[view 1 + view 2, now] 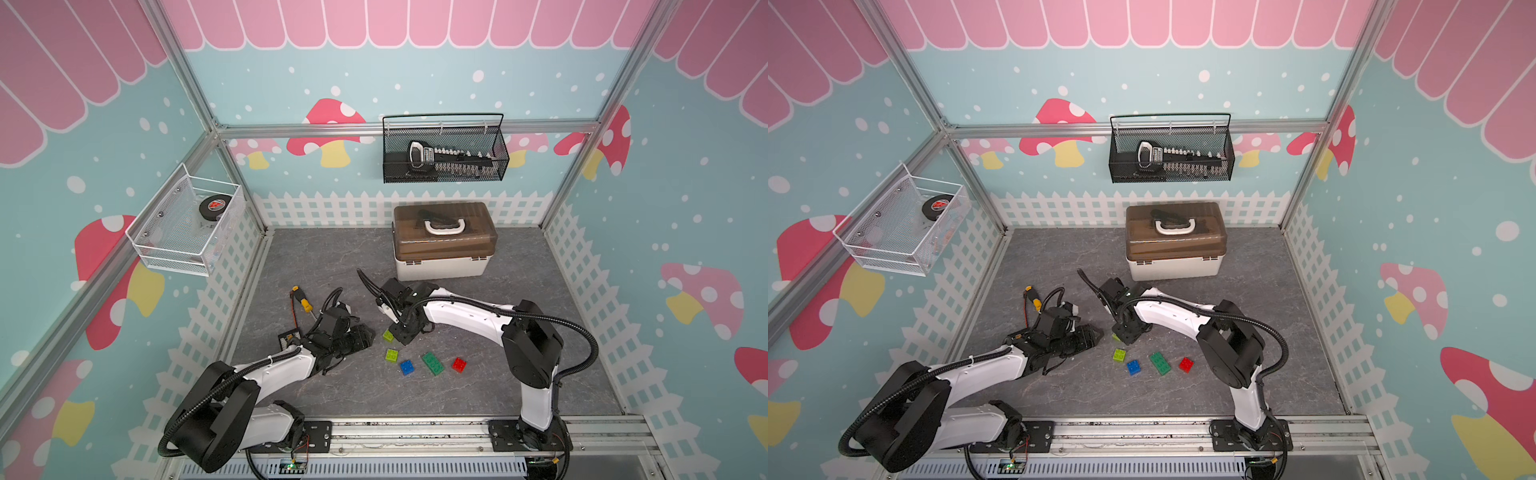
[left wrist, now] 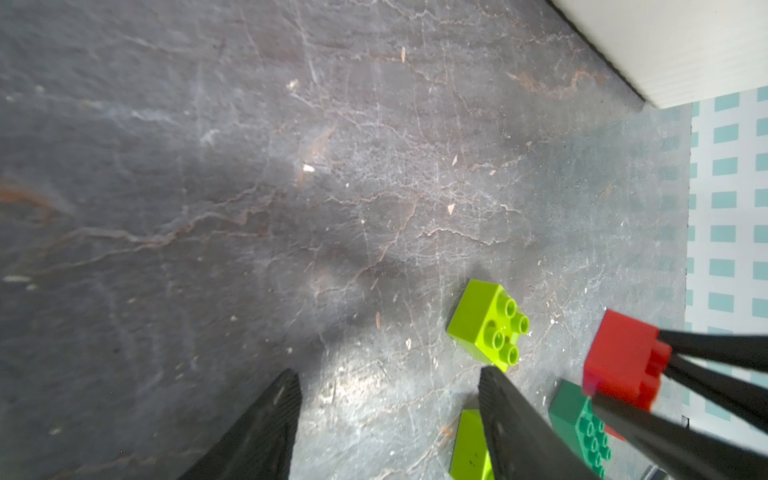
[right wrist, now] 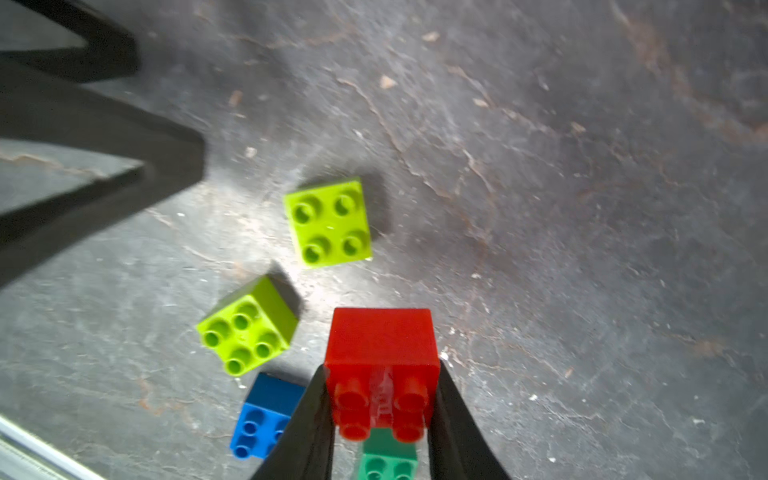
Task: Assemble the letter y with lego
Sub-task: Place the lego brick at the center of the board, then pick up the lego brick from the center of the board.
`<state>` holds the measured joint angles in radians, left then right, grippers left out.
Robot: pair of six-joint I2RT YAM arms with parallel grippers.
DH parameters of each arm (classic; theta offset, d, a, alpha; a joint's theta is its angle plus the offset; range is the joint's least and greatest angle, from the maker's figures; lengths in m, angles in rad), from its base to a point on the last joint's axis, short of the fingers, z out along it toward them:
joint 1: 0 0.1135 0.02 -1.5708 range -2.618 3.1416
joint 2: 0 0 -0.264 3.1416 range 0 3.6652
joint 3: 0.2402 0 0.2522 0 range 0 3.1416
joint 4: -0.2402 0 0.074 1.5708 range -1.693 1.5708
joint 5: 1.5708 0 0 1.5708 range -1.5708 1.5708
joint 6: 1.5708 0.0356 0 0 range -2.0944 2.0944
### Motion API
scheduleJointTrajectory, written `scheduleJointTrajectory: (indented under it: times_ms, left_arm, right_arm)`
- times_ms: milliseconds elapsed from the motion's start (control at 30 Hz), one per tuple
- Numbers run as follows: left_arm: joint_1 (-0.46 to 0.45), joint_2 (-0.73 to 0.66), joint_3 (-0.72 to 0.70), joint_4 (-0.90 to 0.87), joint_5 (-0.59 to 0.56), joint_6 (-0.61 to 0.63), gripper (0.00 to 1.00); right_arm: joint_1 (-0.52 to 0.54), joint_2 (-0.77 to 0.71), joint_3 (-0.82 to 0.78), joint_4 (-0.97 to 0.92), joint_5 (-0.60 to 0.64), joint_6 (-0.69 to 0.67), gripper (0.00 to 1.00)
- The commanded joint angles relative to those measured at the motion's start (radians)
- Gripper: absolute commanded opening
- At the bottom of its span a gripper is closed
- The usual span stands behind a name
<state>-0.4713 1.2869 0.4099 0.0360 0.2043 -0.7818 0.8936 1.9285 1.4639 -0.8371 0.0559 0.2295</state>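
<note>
Grey desk [image 1: 332,257], nothing joined yet. Right pincer [image 3: 382,374] clamps red brick [image 3: 382,336], studs toward wrist, just short of studs-up lime brick [image 3: 328,222], apart. Left pincer [image 2: 388,374] open, empty, beside same lime brick.

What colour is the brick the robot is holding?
Red. The right gripper pinches the red brick; the right wrist view shows it best.
</note>
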Motion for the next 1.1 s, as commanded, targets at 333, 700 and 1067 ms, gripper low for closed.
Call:
scheduleJointTrajectory:
  times_ms: [333, 700, 1067]
  left_arm:
    - [0.008, 0.017, 0.018, -0.002, 0.007, -0.008, 0.70]
    - [0.008, 0.040, 0.018, 0.013, 0.010, -0.011, 0.70]
    - [0.007, 0.043, 0.019, 0.010, 0.008, -0.010, 0.70]
  right_arm:
    - [-0.038, 0.024, -0.111, 0.105, -0.007, 0.038, 0.45]
    - [-0.048, 0.031, -0.100, 0.132, -0.012, 0.039, 0.47]
    - [-0.050, 0.046, -0.106, 0.144, -0.033, 0.031, 0.33]
